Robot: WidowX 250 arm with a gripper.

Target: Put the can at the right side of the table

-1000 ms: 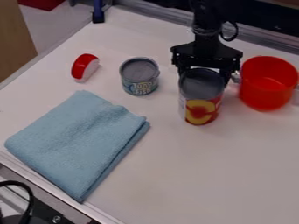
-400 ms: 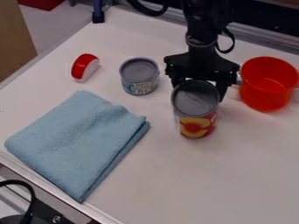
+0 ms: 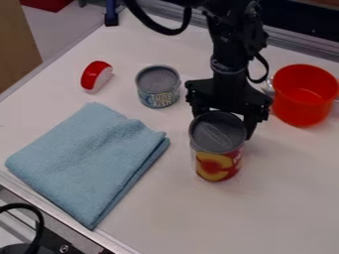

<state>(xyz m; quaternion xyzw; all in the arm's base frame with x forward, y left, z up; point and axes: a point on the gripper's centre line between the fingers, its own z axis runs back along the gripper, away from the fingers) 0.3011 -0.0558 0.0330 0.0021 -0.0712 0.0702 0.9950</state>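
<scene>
In cam. view, see the gripper (image 3: pixel 222 124) clamped round the upper part of the tall can (image 3: pixel 217 162), taken from the far side. Find that can out on the mid part of the desk (image 3: pixel 285 198), approx. upright, btwn. the blue cloth (image 3: pixel 86 158) and the red pot (image 3: pixel 303 101), apart from both. Can't tell whether touching down or just clear.

Prob. full, so expect decent wt. for the size. Treat as rigid, w/ no real risk of crushing or breaking. Watch the smooth, round wall tho: maybe slippery, apt to swivel or slide down if pinched too lightly or off-centre. Best taken across the full dia., nr. mid-height, square to the wall; avoid hooking the rim, esp. on one side. Carry level, lower flat onto its base at the right side, then let go evenly to avoid tipping.
</scene>
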